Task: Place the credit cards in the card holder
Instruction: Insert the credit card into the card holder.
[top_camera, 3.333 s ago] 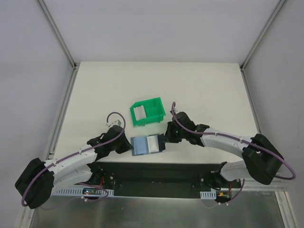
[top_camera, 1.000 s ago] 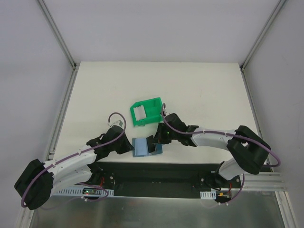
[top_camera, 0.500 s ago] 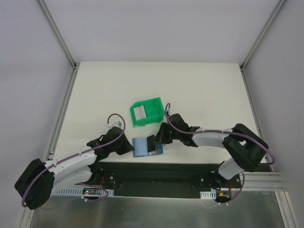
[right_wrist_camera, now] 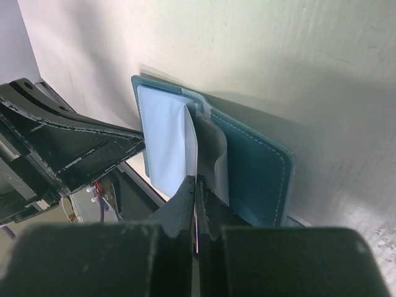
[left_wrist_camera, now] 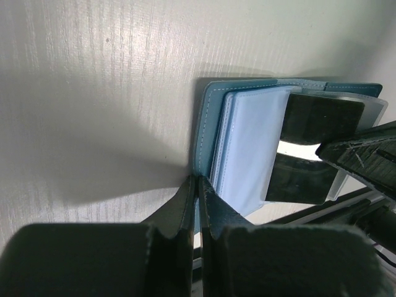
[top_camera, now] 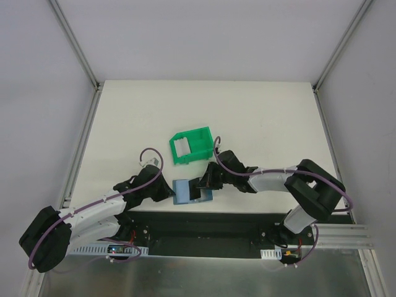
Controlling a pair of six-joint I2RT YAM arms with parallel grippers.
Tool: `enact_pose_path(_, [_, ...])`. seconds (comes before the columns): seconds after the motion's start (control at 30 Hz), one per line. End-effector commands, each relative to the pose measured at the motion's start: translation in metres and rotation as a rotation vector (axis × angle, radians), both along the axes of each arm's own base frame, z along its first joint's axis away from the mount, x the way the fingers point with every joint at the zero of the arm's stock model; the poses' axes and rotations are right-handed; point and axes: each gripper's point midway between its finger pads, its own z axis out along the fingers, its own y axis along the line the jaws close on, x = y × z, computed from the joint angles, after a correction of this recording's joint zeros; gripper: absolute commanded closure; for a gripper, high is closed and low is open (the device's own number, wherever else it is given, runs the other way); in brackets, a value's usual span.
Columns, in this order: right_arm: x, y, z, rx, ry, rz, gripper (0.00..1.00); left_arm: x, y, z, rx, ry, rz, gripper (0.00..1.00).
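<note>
One teal card holder (top_camera: pixel 185 192) lies open at the near edge of the table (top_camera: pixel 260 117), about midway between left and right, its paler blue pockets facing up. In the left wrist view a dark card (left_wrist_camera: pixel 322 117) shows through a clear pocket leaf toward the holder's right side. The left gripper (top_camera: pixel 171 192) is at the holder's left edge, its fingers pressed together with a sliver of the blue cover pinched between them. The right gripper (top_camera: pixel 201 184) reaches in from the right, its fingers also pressed together, their tips at the inner pocket leaves. Whether they pinch a leaf or a card cannot be told. A green bin (top_camera: pixel 193 146) stands just beyond the holder on the far side, not touching it.
</note>
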Motion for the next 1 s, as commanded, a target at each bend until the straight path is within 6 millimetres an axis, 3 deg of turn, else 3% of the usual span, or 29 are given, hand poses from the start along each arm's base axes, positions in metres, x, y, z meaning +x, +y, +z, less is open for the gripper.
enact_pose_path(0.0, [-0.012,0.005,-0.011,-0.009,0.028,0.023,1.0,0.002,0.002,-0.003,0.014,0.001,0.021,1.0])
enact_pose_path(0.33, [-0.014,0.005,-0.018,-0.019,0.039,0.003,0.99,0.002,0.002,-0.003,0.014,0.001,0.023,1.0])
enact_pose_path(0.67, [-0.009,0.038,-0.01,0.044,0.032,0.013,0.96,0.004,0.0,0.0,0.007,-0.005,0.017,1.0])
enact_pose_path(0.73, [-0.008,0.037,-0.007,0.044,0.011,0.015,0.93,0.004,0.0,0.0,0.007,-0.008,0.017,1.0])
enact_pose_path(0.87, [-0.003,0.02,-0.002,-0.031,-0.05,-0.001,0.76,0.004,0.0,0.001,0.006,-0.01,0.019,1.0])
enact_pose_path(0.9, [-0.003,0.013,-0.004,-0.068,-0.059,-0.004,0.68,0.004,0.0,0.001,0.006,-0.011,0.018,1.0])
enact_pose_path(0.97, [-0.001,0.006,-0.003,-0.107,-0.084,-0.006,0.63,0.004,0.0,0.001,0.007,-0.012,0.012,1.0])
